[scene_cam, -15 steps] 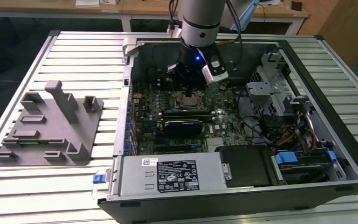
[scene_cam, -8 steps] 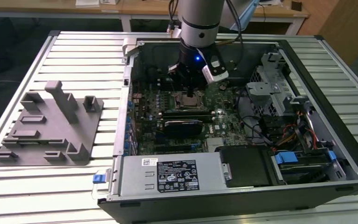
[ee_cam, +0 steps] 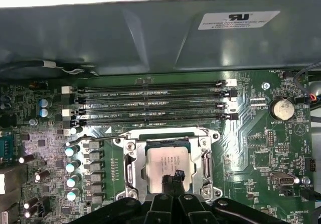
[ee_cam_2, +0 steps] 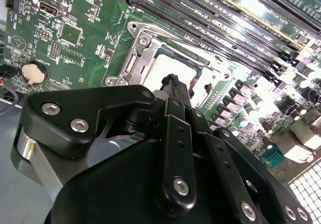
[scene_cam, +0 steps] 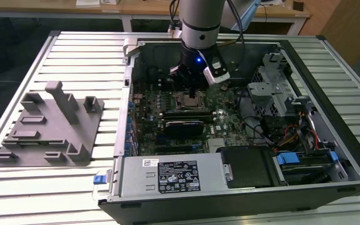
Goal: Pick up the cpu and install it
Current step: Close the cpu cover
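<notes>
Inside the open computer case (scene_cam: 230, 206), the cpu (ee_cam: 164, 162) lies flat in its socket (ee_cam: 131, 170), directly beneath the pincer (ee_cam: 176, 175), which reaches it from twelve o'clock in the exterior view, tips pressed together, gripping nothing.

Cpu (ee_cam: 160, 161) top: matt silver metal. Socket frame (ee_cam: 131, 171): bright bare metal. Fixture (scene_cam: 48, 126): matt grey plastic. Claw (ee_cam: 176, 177): matt black.
</notes>
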Robot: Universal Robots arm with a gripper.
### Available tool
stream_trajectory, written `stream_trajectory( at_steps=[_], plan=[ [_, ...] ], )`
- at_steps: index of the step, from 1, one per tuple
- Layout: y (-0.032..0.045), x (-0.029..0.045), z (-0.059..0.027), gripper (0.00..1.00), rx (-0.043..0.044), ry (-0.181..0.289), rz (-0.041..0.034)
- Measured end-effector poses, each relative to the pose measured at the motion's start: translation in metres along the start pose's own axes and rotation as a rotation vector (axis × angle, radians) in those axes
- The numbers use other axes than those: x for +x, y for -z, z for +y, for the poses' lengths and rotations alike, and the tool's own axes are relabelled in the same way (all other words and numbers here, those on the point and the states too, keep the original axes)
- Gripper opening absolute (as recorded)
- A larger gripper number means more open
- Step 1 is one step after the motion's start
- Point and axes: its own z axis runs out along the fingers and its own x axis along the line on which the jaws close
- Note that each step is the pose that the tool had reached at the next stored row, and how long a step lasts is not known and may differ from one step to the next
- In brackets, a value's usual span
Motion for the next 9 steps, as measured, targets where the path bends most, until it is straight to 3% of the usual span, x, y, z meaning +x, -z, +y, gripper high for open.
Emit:
stream_trajectory(
  at_steps=[4,9],
  plan=[
    [-0.0002,0.0004,0.0,0.11,-0.0002,0.0,-0.0006],
    [-0.0028,0.0076,-0.0005,0.11,-0.0013,0.0,-0.0124]
  ],
)
